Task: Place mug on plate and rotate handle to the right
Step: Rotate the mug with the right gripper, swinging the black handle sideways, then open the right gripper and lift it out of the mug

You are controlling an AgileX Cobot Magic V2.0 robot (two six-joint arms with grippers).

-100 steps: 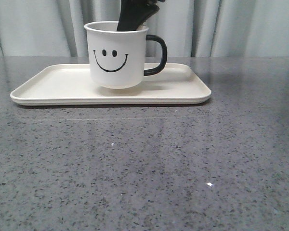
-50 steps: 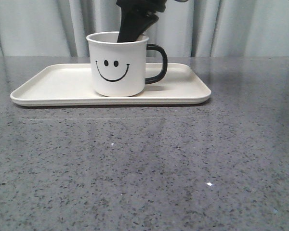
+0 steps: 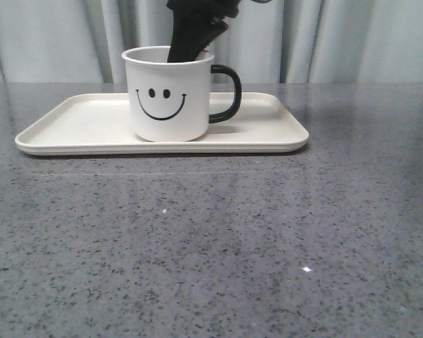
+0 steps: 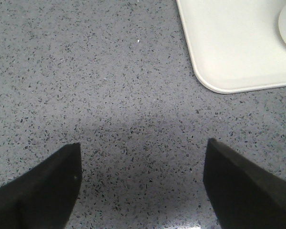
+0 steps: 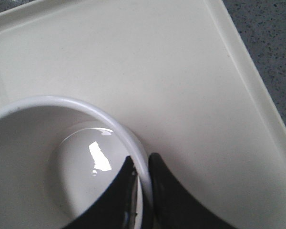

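The white mug (image 3: 168, 95) with a black smiley face stands upright on the cream plate (image 3: 77, 130), near its middle. Its black handle (image 3: 227, 93) points right in the front view. My right gripper (image 3: 189, 42) reaches down from above and is shut on the mug's far rim, one finger inside and one outside. In the right wrist view the mug wall (image 5: 128, 138) sits pinched between the fingers (image 5: 169, 191), with the plate (image 5: 181, 71) beneath. My left gripper (image 4: 140, 157) is open and empty over bare table, beside a plate corner (image 4: 229, 81).
The speckled grey table (image 3: 211, 239) stretches in front of the plate. Pale curtains (image 3: 352, 39) hang behind the table's far edge.
The mug came down from a slightly raised, tilted pose to rest flat on the plate, then shifted a little to the left. The right gripper stayed on its rim.
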